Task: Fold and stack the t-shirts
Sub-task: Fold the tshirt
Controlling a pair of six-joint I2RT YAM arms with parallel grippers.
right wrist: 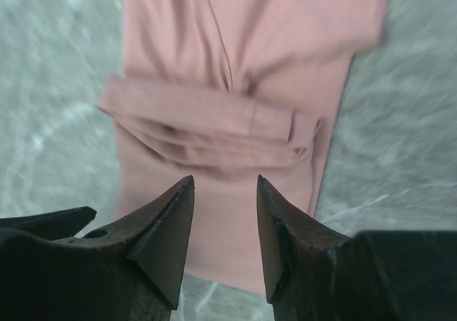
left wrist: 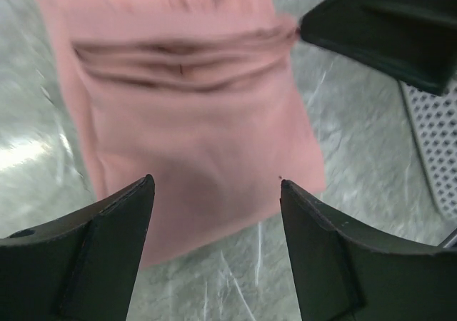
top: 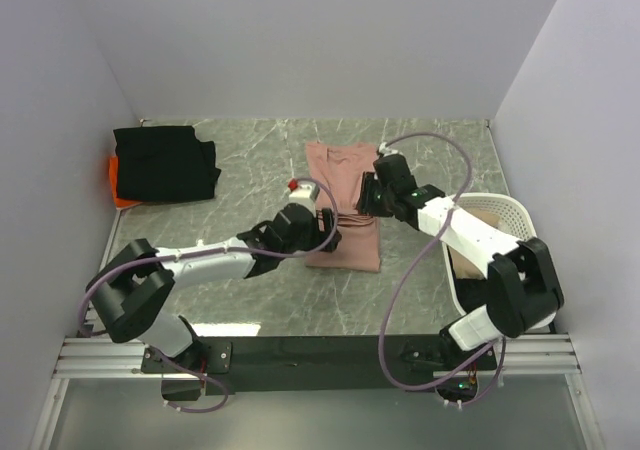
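The dusty-pink t-shirt (top: 345, 195) lies in the middle of the table, folded into a narrow strip with a bunched crosswise fold at its middle. It fills the left wrist view (left wrist: 193, 107) and the right wrist view (right wrist: 235, 114). My left gripper (top: 325, 232) is open and empty over the shirt's near left edge. My right gripper (top: 366, 198) is open and empty over the shirt's right side, by the fold. The black t-shirt (top: 165, 163) lies folded at the far left on top of the orange one (top: 119, 185).
A white mesh laundry basket (top: 490, 232) stands at the right edge with tan cloth inside; its wall shows in the left wrist view (left wrist: 432, 150). White walls close the table on three sides.
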